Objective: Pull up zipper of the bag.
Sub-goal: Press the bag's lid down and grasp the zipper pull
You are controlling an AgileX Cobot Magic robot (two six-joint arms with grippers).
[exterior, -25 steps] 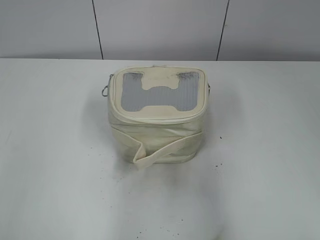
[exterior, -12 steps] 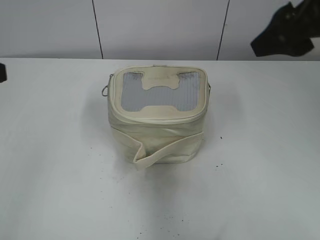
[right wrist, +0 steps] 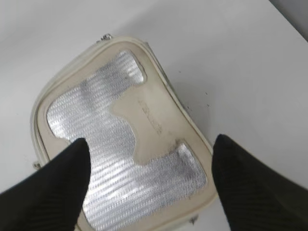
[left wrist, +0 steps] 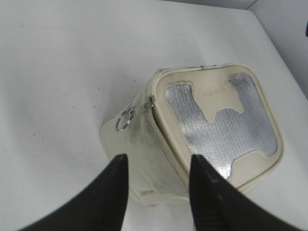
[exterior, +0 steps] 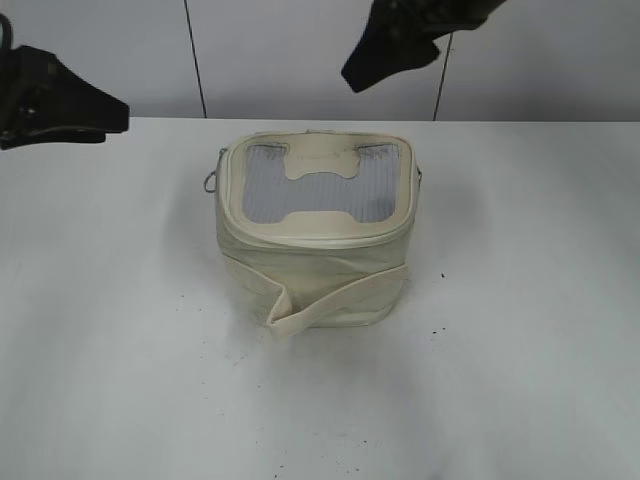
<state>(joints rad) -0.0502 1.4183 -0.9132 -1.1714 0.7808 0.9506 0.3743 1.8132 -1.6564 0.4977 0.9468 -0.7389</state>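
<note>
The cream boxy bag (exterior: 312, 265) stands mid-table, its top showing an H-shaped grey ribbed panel with cream around it, with a wide strap band (exterior: 335, 298) across its front. The zipper (left wrist: 161, 132) runs round the top rim. A silver pull with a round ring (left wrist: 125, 118) hangs at the bag's left side, also seen in the exterior view (exterior: 211, 183). My left gripper (left wrist: 156, 166) is open and empty, hovering left of the bag (left wrist: 192, 139). My right gripper (right wrist: 149, 149) is open and empty, high above the bag's top (right wrist: 122, 144).
The white table (exterior: 110, 330) carries small dark specks in front of the bag. A pale panelled wall (exterior: 300, 55) stands behind the table's far edge.
Both arms have come into the exterior view. The left one entered at the far left. The right one swept from the upper right to above the bag's rear.
</note>
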